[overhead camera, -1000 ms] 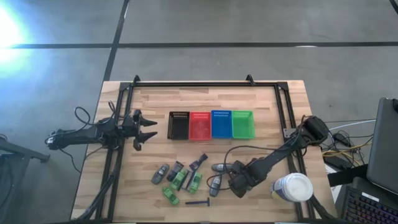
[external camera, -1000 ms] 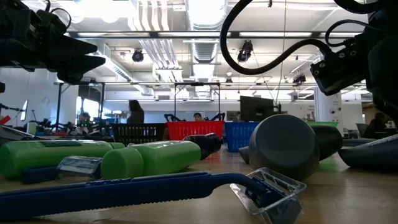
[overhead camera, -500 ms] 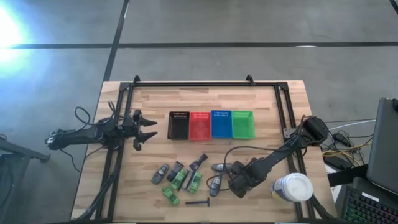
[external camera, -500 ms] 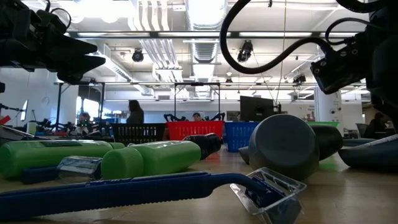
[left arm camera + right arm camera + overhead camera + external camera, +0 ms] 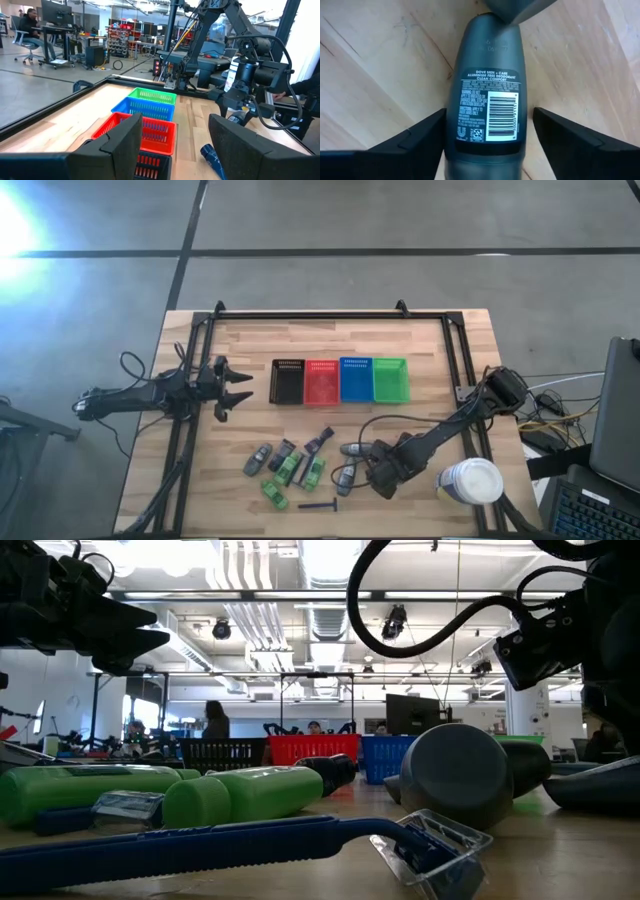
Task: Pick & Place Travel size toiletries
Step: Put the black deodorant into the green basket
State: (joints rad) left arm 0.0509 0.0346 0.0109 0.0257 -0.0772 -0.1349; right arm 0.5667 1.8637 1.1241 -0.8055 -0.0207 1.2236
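High view: the left claw [image 5: 240,388] hangs over the tabletop [image 5: 430,360] beside the black basket [image 5: 288,381], its fingers spread apart and holding nothing. Next to that basket stand the red basket [image 5: 322,381], blue basket [image 5: 356,380] and green basket [image 5: 390,379] in one row. The right claw [image 5: 372,472] is low over the near part of the tabletop, at a grey tube [image 5: 347,476] that lies beside another grey tube [image 5: 356,449]. To the left of these lie the other toiletries: green bottles [image 5: 290,470], dark pieces [image 5: 319,441] and a razor [image 5: 318,504] nearest the front edge. A white tub [image 5: 471,481] stands near the right arm.

Low view: the razor [image 5: 240,845] lies closest, with green bottles [image 5: 245,794] behind it and a grey tube [image 5: 458,774] end-on to the right. The right arm fills the upper right corner; its claw cannot be made out here.

Left wrist view: the left claw's fingers [image 5: 122,142] stand wide apart with nothing between them, beside the black basket; the red basket [image 5: 150,131], blue basket [image 5: 147,107] and green basket [image 5: 152,95] lie beyond.

Right wrist view: the right claw [image 5: 486,142] is open, one finger on each side of a grey tube [image 5: 487,95] lying flat on the wood with its label up. The fingers [image 5: 410,142] sit beside the tube without visibly touching it.
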